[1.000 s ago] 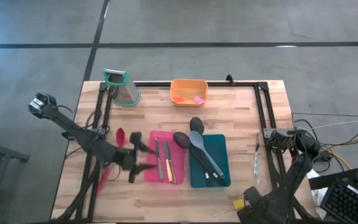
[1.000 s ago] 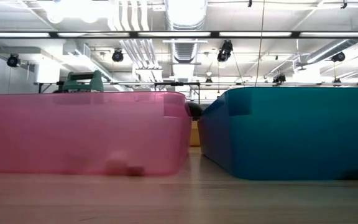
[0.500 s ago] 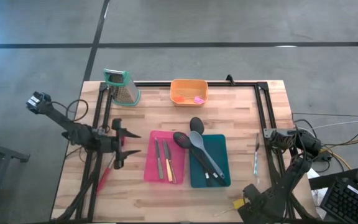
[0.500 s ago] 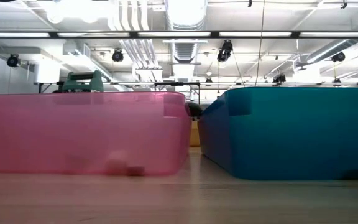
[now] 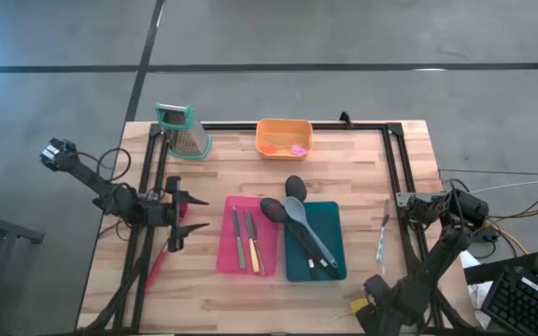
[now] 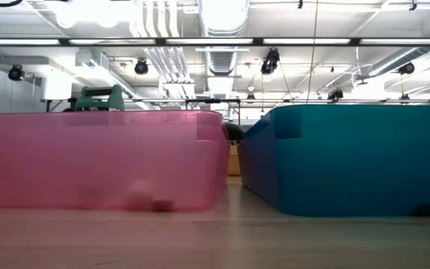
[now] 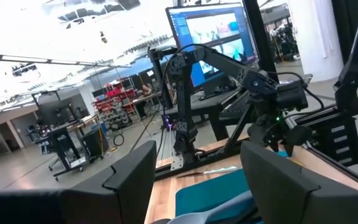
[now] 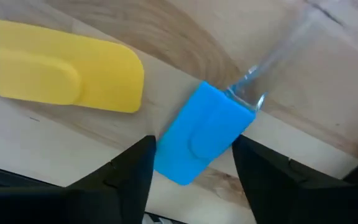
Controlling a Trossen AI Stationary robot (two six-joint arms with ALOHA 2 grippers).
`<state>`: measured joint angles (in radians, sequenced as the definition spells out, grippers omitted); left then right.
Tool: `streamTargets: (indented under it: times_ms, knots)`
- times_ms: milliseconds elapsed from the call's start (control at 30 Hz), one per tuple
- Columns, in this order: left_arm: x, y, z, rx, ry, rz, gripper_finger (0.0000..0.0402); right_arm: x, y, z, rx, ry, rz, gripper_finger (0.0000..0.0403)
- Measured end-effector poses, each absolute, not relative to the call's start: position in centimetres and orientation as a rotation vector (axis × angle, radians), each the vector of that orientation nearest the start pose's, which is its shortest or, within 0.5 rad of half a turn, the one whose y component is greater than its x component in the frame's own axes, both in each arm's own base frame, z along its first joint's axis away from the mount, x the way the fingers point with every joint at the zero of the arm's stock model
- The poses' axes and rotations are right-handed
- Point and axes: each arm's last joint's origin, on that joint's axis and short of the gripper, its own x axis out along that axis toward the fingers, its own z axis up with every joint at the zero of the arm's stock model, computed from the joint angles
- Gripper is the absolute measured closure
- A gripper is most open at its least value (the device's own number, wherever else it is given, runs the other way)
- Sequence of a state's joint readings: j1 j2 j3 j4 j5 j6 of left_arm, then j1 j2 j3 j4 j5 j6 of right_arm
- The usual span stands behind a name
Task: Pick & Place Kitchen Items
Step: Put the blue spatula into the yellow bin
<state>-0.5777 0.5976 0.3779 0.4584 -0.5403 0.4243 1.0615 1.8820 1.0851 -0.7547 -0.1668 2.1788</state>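
**Two arms poised beside sorting trays, right gripper lined up over a blue piece**

Seen from above, going left to right. At about 9 o'clock on the wooden table (image 5: 278, 289), the left gripper (image 5: 177, 213) hangs with its fingers spread and nothing between them. A red spoon (image 5: 156, 262) lies under it, partly hidden by the arm. Just right of it sits a pink tray (image 5: 224, 252) holding slim knives (image 5: 247, 241). Next comes a teal tray (image 5: 334, 224) with black and grey spoons (image 5: 299, 224) whose bowls stick out over its 12 o'clock edge. At about 11 o'clock on the table stands a metal grater (image 5: 183, 130), and at 12 o'clock an orange bin (image 5: 283, 136). A slim clear-handled utensil (image 5: 380, 239) lies at 3 o'clock near the frame rail.

The right arm folds low at about 5 o'clock. Its wrist camera shows the right gripper (image 8: 191, 171) released, fingers straddling a small blue piece (image 8: 202, 132), with a yellow piece (image 8: 64, 68) close beside but apart.

To do this pick well, the right gripper should probably come straight down with the blue piece centred, keep clear of the yellow one, and close across the narrow width
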Motion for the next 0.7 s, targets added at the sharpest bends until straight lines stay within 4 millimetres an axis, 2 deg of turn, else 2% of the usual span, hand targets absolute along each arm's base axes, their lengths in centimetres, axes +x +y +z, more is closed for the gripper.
streamTargets:
  times_ms: [133, 433, 700]
  knots:
    - [12.86, -6.61, 27.92, 0.290, -0.207, 0.006, 0.0163, 15.13, 28.03, 12.65, 0.919, 1.551, -0.893, 0.0238]
    - [12.86, -6.61, 27.92, 0.287, -0.208, 0.005, 0.0163, 15.23, 28.29, 13.08, 0.967, 1.514, -0.981, 0.0377]
    - [12.87, -6.61, 27.90, 0.287, -0.207, 0.006, 0.0163, 15.12, 28.02, 13.16, 0.948, 1.489, -1.023, 0.0386]
